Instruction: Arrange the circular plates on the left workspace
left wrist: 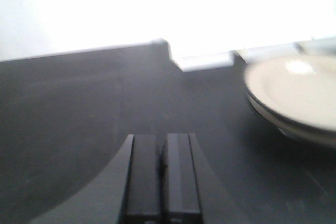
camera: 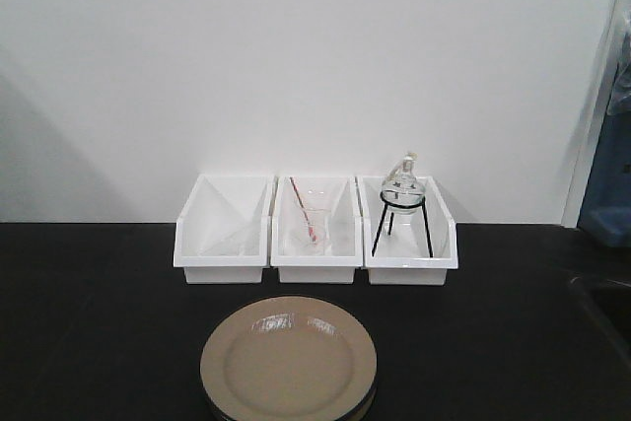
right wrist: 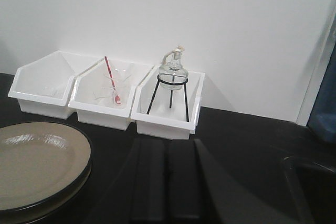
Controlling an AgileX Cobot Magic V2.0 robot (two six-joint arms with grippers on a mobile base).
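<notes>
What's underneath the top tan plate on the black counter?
A second matching plate lies under the top plate; only its dark edge shows in both wrist views. Its face is covered, so whether anything lies between the two or beneath the stack cannot be seen.

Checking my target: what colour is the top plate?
Glossy beige-tan top plate, clearest in the exterior front-facing view.

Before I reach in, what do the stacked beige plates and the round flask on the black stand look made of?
The stacked round beige plates look like glazed ceramic or melamine: glossy, with bright window glare on the face. The round clear flask appears to be glass, transparent with highlights. Its black tripod stand looks like thin painted metal wire.
</notes>
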